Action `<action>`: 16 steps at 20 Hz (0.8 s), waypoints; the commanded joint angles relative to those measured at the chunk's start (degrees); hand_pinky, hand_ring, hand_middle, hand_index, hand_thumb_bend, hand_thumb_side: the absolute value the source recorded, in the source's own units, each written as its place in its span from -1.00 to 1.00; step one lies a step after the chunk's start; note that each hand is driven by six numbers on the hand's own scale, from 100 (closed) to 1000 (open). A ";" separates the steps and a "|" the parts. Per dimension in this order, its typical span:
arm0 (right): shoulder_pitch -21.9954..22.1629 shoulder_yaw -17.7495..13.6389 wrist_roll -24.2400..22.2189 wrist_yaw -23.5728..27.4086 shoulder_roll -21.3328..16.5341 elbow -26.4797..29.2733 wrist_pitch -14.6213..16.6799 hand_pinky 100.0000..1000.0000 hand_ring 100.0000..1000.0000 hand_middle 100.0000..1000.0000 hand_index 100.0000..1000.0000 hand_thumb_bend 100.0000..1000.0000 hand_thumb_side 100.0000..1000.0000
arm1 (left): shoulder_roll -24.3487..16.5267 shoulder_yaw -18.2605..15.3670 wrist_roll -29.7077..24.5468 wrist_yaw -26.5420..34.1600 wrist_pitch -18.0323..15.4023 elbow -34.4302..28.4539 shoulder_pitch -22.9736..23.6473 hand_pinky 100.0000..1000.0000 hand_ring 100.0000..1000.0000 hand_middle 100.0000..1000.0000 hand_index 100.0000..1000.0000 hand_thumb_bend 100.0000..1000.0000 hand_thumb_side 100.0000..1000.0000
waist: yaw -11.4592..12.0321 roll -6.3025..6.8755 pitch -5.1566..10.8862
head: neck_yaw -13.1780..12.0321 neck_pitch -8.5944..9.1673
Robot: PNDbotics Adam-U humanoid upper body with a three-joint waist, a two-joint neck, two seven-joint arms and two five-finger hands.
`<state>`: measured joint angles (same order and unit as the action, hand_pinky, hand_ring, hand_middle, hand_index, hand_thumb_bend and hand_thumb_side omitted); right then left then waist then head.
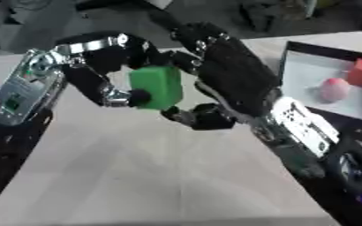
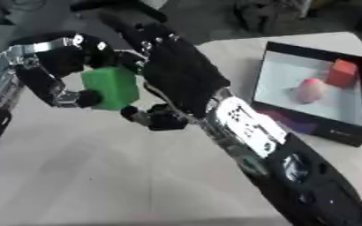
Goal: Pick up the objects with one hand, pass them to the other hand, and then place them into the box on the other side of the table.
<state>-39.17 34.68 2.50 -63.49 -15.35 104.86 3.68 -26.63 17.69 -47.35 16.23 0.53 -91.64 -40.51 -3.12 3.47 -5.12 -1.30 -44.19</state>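
A green block (image 1: 157,86) hangs above the table's middle. My left hand (image 1: 99,50) comes in from the left and is shut on it, fingers curled over its top and thumb pressed to its front face. My right hand (image 1: 230,75) stands close against the block's right side, its palm facing the block. Its fingers stretch up behind the block and its thumb (image 1: 203,117) is bent just below it. Whether the right palm touches the block I cannot tell.
A black-walled box (image 2: 315,126) with a white floor sits at the table's right edge, holding a red block (image 2: 342,73) and a pink rounded thing (image 2: 311,89). The pale tabletop (image 1: 137,167) spreads below both hands.
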 commanded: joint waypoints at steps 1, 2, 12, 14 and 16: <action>-0.05 -0.43 2.07 2.63 -1.00 1.00 -0.67 0.40 0.40 1.00 -0.29 -0.15 -0.51 | -0.57 -1.14 -0.35 0.90 0.22 -0.74 -1.29 0.09 -0.18 -0.20 0.04 -0.96 -0.68 | -0.10 -0.04 0.48 | 0.19 0.08; 0.19 -0.52 2.79 3.46 -1.40 1.44 -1.01 0.40 0.39 1.00 -0.36 -0.16 -0.48 | -0.54 -1.10 -0.56 0.99 0.32 -0.70 -1.24 0.10 -0.18 -0.19 0.05 -0.92 -0.64 | -0.17 -0.03 0.47 | 0.21 0.09; 0.90 -0.89 3.48 10.64 -3.31 3.08 -2.38 0.40 0.44 1.00 -0.57 -0.18 -0.40 | -0.40 -1.80 -3.75 3.04 0.14 1.33 -0.76 0.16 -0.07 -0.07 0.18 -0.33 -0.13 | -0.69 -0.07 0.38 | 0.66 0.32; 0.96 -0.97 3.12 11.01 -3.47 3.31 -2.35 0.40 0.44 1.00 -0.57 -0.18 -0.40 | -0.38 -1.96 -4.39 3.62 -0.22 1.83 -0.76 0.18 -0.02 -0.01 0.24 -0.03 0.05 | -0.79 -0.11 0.33 | 0.67 0.41; 1.01 -1.05 2.88 11.18 -3.63 3.56 -2.32 0.40 0.44 1.00 -0.57 -0.18 -0.40 | -0.36 -2.12 -4.57 4.24 -0.42 2.58 -0.74 0.20 0.01 0.03 0.28 0.13 0.15 | -0.90 -0.16 0.30 | 0.69 0.47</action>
<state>-37.45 34.50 5.60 -52.70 -18.05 107.08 1.38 -25.86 16.60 -51.56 19.73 0.30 -89.04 -40.44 -3.99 3.45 -5.40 -0.73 -44.17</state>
